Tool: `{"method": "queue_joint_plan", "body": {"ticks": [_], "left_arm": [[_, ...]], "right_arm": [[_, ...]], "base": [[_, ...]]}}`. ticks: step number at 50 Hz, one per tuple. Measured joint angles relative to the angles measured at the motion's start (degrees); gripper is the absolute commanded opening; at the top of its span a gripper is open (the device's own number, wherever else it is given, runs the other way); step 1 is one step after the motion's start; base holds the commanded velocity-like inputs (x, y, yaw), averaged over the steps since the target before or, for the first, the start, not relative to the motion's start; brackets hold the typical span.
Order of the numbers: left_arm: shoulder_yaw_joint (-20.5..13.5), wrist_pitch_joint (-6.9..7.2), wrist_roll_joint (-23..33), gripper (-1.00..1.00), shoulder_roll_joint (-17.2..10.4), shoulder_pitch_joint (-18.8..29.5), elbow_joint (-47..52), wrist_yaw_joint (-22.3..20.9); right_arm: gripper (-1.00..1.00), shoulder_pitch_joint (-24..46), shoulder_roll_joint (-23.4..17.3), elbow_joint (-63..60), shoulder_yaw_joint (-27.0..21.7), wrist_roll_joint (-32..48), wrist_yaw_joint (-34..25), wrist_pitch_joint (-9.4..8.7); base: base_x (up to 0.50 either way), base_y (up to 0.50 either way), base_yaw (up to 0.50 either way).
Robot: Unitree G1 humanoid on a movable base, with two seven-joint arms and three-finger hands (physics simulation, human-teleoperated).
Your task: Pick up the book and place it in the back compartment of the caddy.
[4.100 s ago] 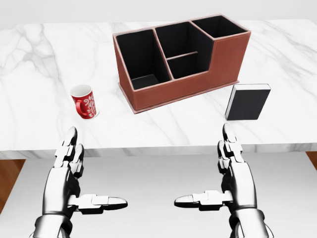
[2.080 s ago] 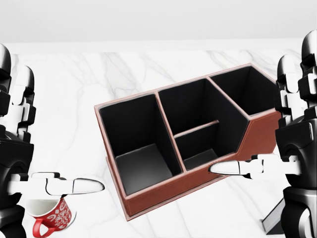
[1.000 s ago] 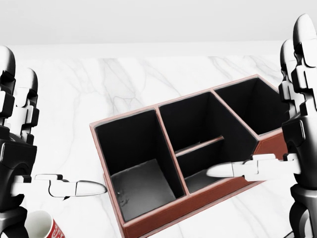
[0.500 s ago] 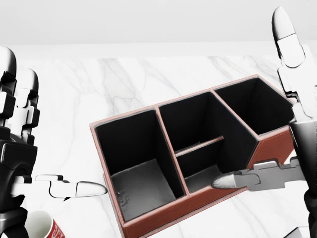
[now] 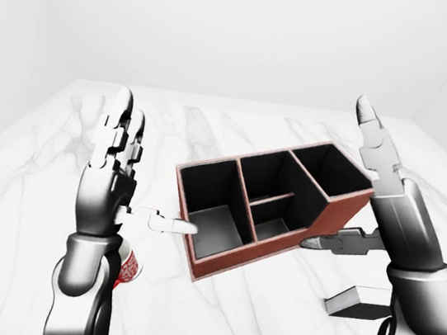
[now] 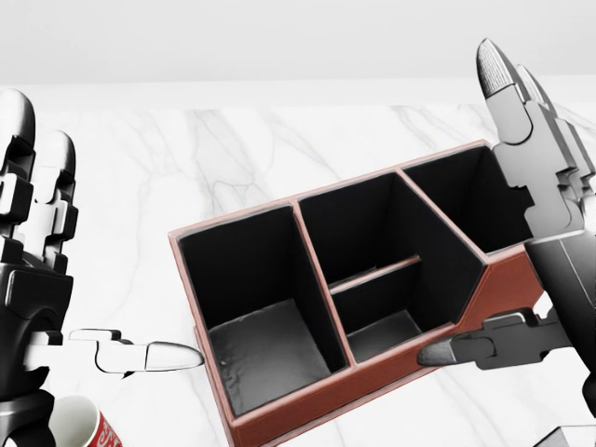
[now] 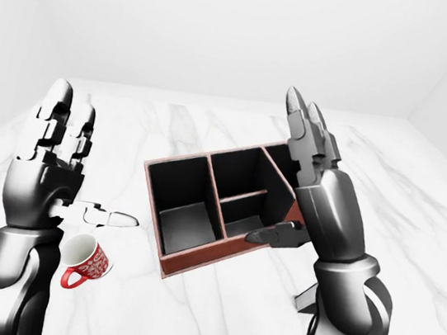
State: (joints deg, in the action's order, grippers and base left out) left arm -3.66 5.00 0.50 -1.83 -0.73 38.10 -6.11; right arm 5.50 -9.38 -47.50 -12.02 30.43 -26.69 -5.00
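Book (image 5: 360, 301) untouched; right robot hand (image 6: 521, 270) lower, turned.

Bright, even, diffuse light with no glare. Everything renders sharp, edge to edge. Only faint soft shadows lie under the right hand (image 5: 395, 217); the caddy (image 6: 354, 307) interior stays dark.

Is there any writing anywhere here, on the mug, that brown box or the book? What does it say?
None: no words, numbers or signs can be read.
Mug: a white swirly pattern on red, no letters.
Caddy: plain brown walls, black inside, no label.
Book: only a plain pale edge and dark cover show, mostly hidden behind the right hand; no title visible.
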Motion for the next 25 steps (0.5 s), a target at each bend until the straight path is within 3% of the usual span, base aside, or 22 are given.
{"method": "queue_joint_plan", "body": {"ticks": [25], "left_arm": [[0.1, 0.00, 0.1, 0.98, 0.0, 0.0, -0.4, 0.0]], "right_arm": [[1.00, -0.4, -1.9, 3.3, -4.4, 3.8, -4.2, 0.00]], "base": [[0.00, 0.00, 0.00]]}}
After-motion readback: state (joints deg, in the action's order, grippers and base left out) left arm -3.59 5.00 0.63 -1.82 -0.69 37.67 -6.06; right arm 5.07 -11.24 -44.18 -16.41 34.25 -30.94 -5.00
